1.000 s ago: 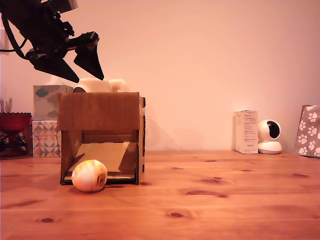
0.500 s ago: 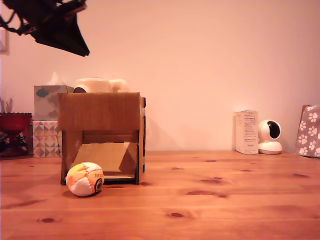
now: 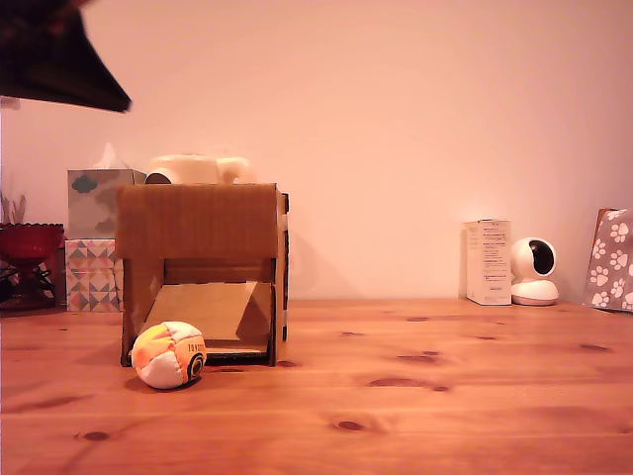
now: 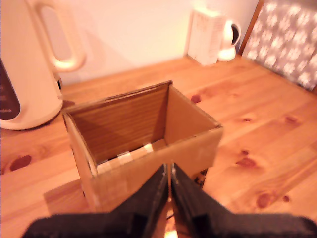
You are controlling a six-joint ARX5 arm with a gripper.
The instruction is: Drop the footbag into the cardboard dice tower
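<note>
While our gripper (image 4: 170,171) hangs pinched closed on nothing above the cardboard dice tower (image 3: 203,272), the footbag (image 3: 169,354) sits on the table (image 3: 445,396) — right at its front opening.

Footbag (image 3: 168,354): orange, yellow and white panels, one dark round mark. Cardboard dice tower (image 3: 203,267): plain brown, dark base edge. Gripper (image 4: 168,184): black. Counter (image 3: 445,396): reddish pine with dark knots. Tissue boxes (image 3: 93,242): grey-green above, triangle-patterned below. Bag (image 3: 610,259): grey with white paw prints.
</note>
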